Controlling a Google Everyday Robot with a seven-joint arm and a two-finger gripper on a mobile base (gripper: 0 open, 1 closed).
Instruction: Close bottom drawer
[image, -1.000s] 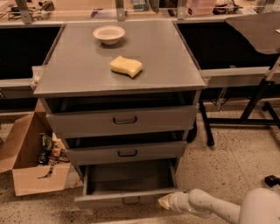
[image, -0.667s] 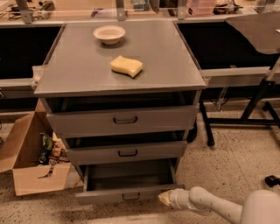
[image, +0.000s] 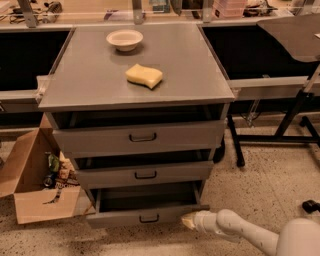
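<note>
Camera view looks down on a grey metal cabinet (image: 90, 80) with three drawers, all standing partly open. A yellow sponge (image: 144, 76) and a small white bowl (image: 124, 39) rest on its flat top, well apart from each other. An open cardboard box (image: 30, 200) of odds and ends sits on the speckled floor to the left.

At the foot of the cabinet is the bottom drawer (image: 120, 219), the narrowest front of the three, with a small black bar handle (image: 149, 218). It is pulled out, and its flat grey tray shows behind the front panel.

From the lower right the robot's pale arm reaches in low over the floor. Its gripper (image: 189, 220) is against the right end of the bottom drawer's front panel, to the right of the handle. The gripper is pressed together.

Compared with a second ago, the front panel has slid back towards the cabinet. Less of the tray is showing, and the gripper has followed the panel inward.

This suggests the push is working and the closing is under way but not finished. The front still stands proud of the mid-sized drawer (image: 145, 175) above. More steady pushing straight in seems needed. Because contact is at one end, the drawer might skew on its runners.
</note>
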